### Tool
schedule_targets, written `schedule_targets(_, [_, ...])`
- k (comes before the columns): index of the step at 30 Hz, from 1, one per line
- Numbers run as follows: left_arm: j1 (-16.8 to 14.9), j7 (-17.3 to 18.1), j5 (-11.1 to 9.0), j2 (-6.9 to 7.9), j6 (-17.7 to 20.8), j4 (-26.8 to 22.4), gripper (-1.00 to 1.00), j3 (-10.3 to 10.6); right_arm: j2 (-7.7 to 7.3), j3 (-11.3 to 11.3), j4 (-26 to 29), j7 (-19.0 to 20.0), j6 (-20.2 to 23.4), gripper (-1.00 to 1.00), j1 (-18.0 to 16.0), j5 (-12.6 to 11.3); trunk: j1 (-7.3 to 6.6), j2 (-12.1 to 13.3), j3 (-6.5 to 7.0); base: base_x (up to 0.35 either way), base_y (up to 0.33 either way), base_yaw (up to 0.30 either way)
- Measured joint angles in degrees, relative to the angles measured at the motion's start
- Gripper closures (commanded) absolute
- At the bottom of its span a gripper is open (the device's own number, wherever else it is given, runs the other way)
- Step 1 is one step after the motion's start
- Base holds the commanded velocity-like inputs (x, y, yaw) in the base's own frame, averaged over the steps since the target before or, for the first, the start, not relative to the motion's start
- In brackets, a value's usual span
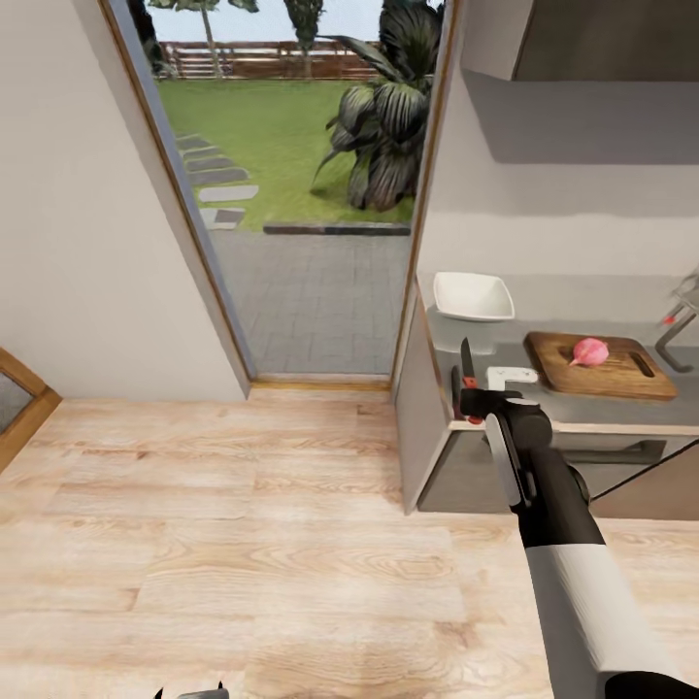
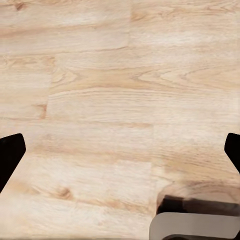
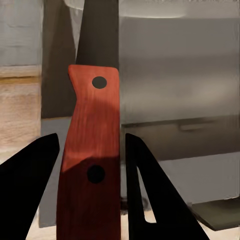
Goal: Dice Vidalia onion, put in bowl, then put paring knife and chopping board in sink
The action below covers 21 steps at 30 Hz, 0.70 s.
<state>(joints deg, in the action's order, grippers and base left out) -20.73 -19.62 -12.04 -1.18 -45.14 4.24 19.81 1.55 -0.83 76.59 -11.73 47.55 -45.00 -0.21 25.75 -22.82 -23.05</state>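
Right gripper [image 1: 470, 396] pinches the red-handled, dark-bladed paring knife [image 1: 466, 374], blade upright, at the near corner of the glossy grey countertop [image 1: 485, 340]. Pink-white onion [image 1: 589, 351] sits whole on the brown wooden chopping board [image 1: 599, 365], at 3 o'clock from the knife; squarish white bowl [image 1: 473, 295] at 12 o'clock, empty. Judged: onion out of sink; dicing, transfer and sink drop-off remain. Left gripper [image 2: 120, 150] spread over the light wood floor [image 2: 120, 75]. No legible writing.

On the countertop [image 1: 485, 342]: bowl [image 1: 473, 295] at the back, board [image 1: 599, 366] to its right bearing the onion [image 1: 589, 351], knife [image 1: 467, 374] near the front edge.
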Motion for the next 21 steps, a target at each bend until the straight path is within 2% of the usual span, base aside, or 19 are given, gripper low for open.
schedule_targets(21, [0.0, 0.0, 0.0, 0.0, 0.0, 0.0, -1.0, 0.0, -0.01, 0.0, 0.0, 0.0, 0.0, 1.0, 0.0, 0.0, 0.0, 0.0, -0.03, 0.0, 0.0, 0.013])
